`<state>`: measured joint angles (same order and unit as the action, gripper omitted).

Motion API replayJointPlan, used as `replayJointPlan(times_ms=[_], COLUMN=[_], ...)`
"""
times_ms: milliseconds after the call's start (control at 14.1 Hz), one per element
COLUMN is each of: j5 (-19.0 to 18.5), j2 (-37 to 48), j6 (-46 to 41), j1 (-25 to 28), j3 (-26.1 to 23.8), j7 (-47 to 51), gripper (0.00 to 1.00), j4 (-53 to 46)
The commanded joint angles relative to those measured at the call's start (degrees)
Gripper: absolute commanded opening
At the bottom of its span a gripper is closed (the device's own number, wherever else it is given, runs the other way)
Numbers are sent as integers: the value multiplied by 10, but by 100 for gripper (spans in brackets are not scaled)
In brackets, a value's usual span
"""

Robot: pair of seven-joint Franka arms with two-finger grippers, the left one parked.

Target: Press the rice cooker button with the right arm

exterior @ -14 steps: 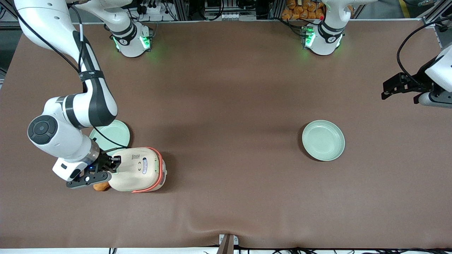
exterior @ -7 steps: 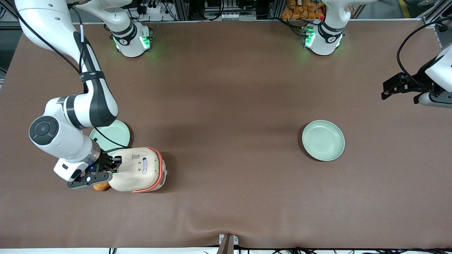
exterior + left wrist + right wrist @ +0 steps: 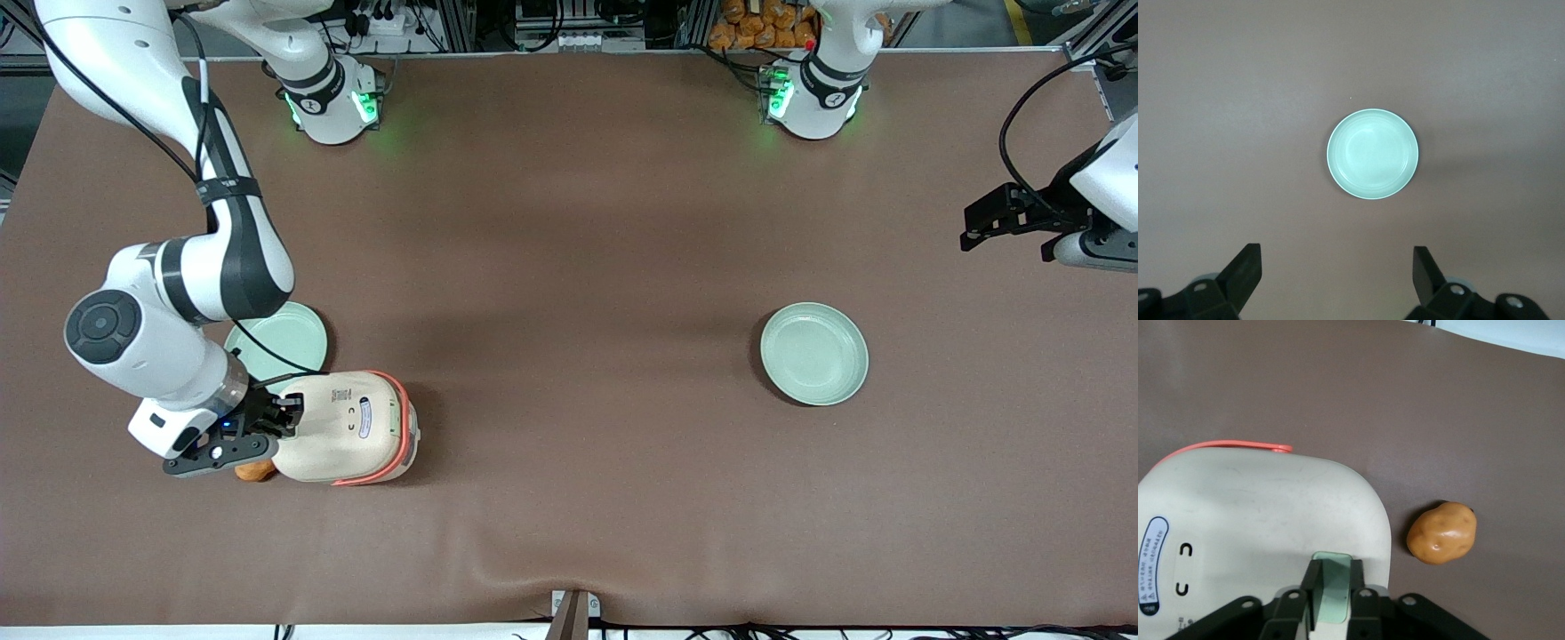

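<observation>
Here the right arm's (image 3: 191,284) hand (image 3: 1333,590) sits low over the end of the rice cooker's (image 3: 347,428) lid farthest from the orange-red band. In the right wrist view its two black fingers (image 3: 1313,587) stand close together, with only a narrow strip of the pale green button (image 3: 1332,585) showing between them — the hand is nearly clenched and grasps nothing. The fingertips lie over the button; whether they actually touch it cannot be told.

The cooker stands a little in front of the tabletop's (image 3: 578,267) middle, toward the working arm's end. Its lid is down, cream and speckled, with the orange-red band (image 3: 406,425) curving round the end away from the hand and a printed label (image 3: 364,420) mid-lid.

Just beside the cooker's button end, nearer to the front camera than the hand, a small orange-brown potato (image 3: 1442,533) lies on the tabletop, apart from the cooker body — the front view shows only a sliver of it under the wrist.

A round pale green plate (image 3: 283,338) lies just beside the cooker, farther from the front camera, partly covered by the arm. A second pale green plate (image 3: 813,354) lies well apart, toward the parked arm's end of the tabletop.
</observation>
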<state>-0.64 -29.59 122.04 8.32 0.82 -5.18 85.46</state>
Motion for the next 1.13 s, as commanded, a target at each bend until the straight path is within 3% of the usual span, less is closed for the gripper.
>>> replayJointPlan(times_ms=[0, 212, 354, 566, 1062], j5=[-2, -2, 0, 34, 38], j2=[43, 85, 106, 139, 222], j6=[-67, -117, -156, -204, -351], j1=[2, 0, -4, -16, -66], j3=[1, 0, -1, 0, 0], j7=[3, 3, 3, 3, 3], gripper=[56, 100, 100, 100, 100], j4=[0, 0, 0, 0, 10])
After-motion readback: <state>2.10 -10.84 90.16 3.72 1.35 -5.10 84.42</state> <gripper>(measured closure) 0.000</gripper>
